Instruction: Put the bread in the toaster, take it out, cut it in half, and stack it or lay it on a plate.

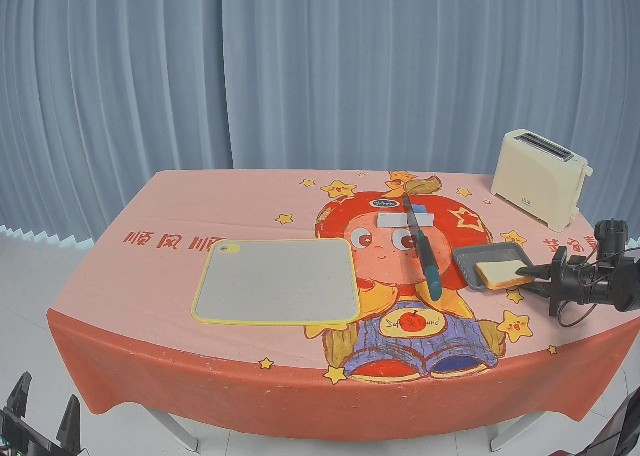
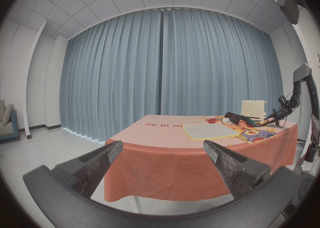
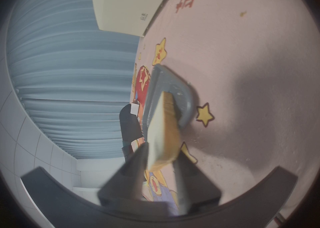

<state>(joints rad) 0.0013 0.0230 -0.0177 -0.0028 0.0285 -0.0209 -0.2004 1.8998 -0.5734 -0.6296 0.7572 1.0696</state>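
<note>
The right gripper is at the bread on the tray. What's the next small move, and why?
Probably a short lift: the right gripper is shut on the pale square bread slice, which lies in the shallow grey tray; it must clear the rim before going to the cream toaster behind.

A table draped in a pink-orange cartoon-print cloth is carrying 6 things. A grey cutting board with a yellow rim is lying flat near the front edge, left of centre. A knife with a teal handle is lying to its right, handle toward the front, with a small white block just beside the blade. A grey tray is sitting right of the knife. A cream toaster is standing upright at the far right corner.
</note>
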